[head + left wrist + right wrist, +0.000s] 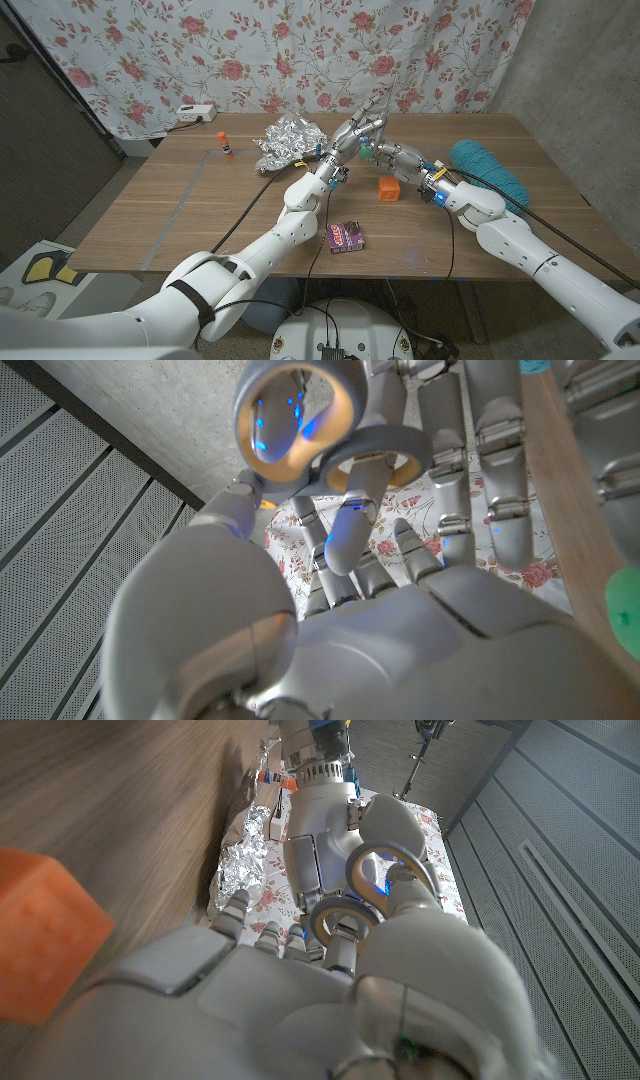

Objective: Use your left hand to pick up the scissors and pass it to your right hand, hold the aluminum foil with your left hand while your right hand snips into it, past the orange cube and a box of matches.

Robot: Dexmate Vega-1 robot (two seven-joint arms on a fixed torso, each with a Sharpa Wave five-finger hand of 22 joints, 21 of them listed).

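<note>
Scissors [375, 890] gripped by left hand [356, 134], right hand [398, 157] fingers hooked through handles

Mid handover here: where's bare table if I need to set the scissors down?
Bare wood lies left of the matchbox, toward the front-left corner, and between foil and glue stick. It's crowded mid-table: both hands, the orange cube.
</note>
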